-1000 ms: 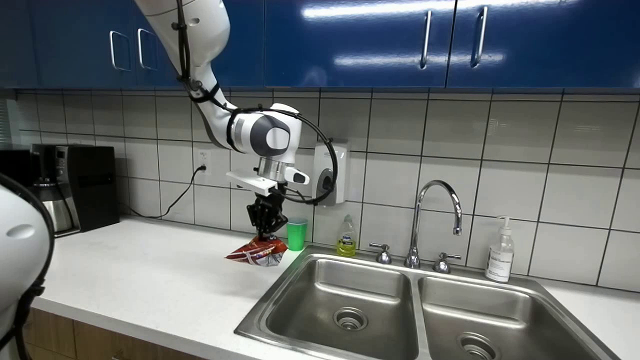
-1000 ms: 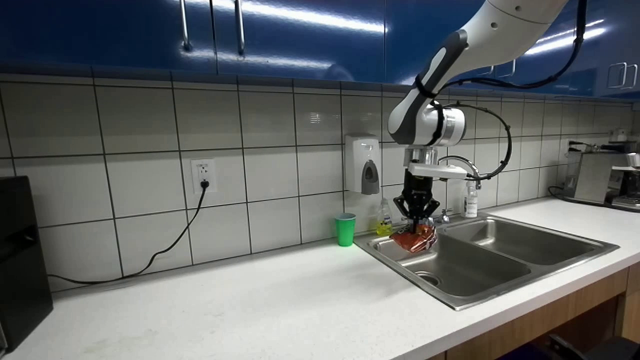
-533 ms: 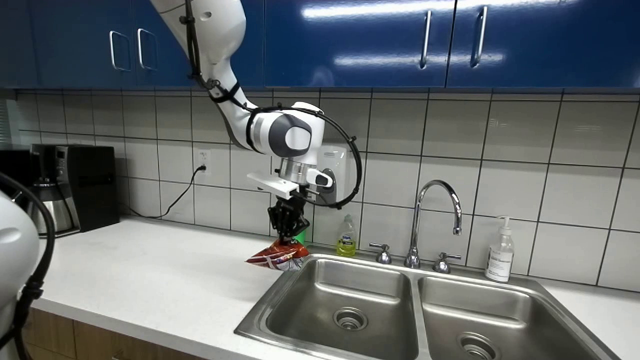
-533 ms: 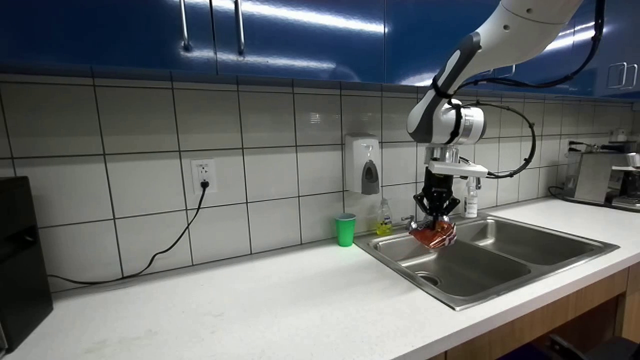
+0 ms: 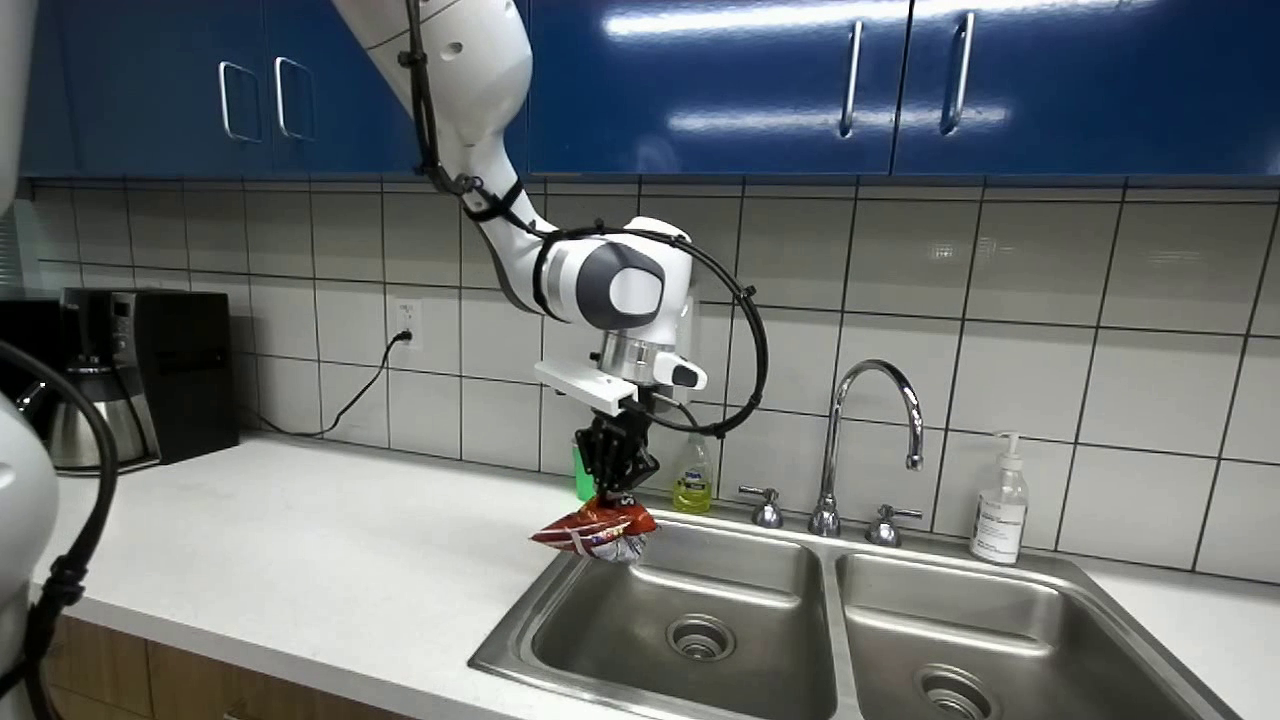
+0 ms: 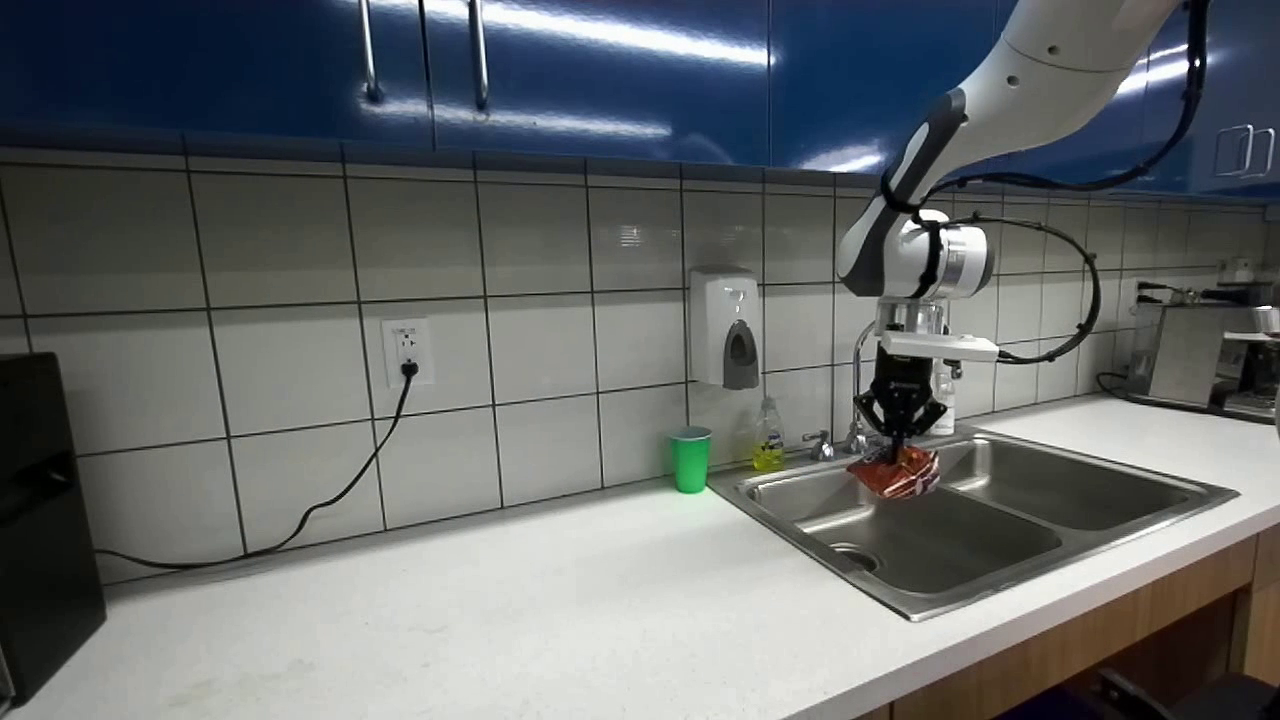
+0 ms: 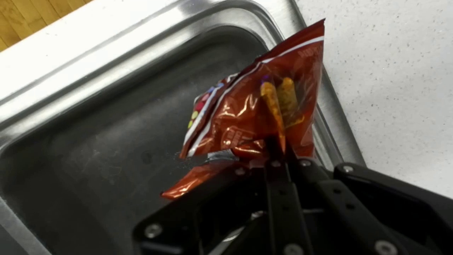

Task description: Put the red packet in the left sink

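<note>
The red packet is a crinkled red-orange wrapper with white stripes. It also shows in an exterior view and in the wrist view. My gripper points down and is shut on the packet, its fingertips pinching the upper part; it also shows in an exterior view and in the wrist view. The packet hangs above the left sink, near its back left part. In the wrist view it overlaps the basin and its rim. The fingertips are partly hidden by the wrapper.
A green cup and a yellow soap bottle stand by the back wall. The faucet and its handles rise behind the basins. The right sink lies beyond the divider. A sanitizer bottle stands at the back right.
My gripper has carried the packet rightward in both exterior views, from over the counter beside the sink's edge in one of them to over the left basin. The gripper has stayed shut on it.
</note>
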You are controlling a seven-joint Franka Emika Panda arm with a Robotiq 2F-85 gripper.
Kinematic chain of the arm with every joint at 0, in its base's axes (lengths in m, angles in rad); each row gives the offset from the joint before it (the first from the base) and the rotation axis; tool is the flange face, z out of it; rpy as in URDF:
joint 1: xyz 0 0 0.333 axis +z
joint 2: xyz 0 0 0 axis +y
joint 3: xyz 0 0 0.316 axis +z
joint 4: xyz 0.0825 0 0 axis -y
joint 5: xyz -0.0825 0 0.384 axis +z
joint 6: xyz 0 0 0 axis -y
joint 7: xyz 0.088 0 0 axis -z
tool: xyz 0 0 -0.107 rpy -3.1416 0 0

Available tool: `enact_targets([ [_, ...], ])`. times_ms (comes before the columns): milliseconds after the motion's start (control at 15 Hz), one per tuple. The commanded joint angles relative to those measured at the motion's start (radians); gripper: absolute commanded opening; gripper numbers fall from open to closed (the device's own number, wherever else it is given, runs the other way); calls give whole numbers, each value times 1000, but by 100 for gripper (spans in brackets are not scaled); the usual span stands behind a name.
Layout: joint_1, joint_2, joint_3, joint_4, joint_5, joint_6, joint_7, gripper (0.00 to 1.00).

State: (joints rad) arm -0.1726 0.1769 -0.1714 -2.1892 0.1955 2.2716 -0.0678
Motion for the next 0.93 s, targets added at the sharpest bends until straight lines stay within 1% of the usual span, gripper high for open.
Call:
enact_targets([
  [0, -36, 99, 4, 83, 32, 1, -36, 0],
  [533, -83, 315, 32, 235, 51, 51, -45, 0],
  [667, -88, 368, 36, 275, 40, 61, -36, 0],
  [867, -99, 405, 47, 306, 46, 59, -34, 0],
])
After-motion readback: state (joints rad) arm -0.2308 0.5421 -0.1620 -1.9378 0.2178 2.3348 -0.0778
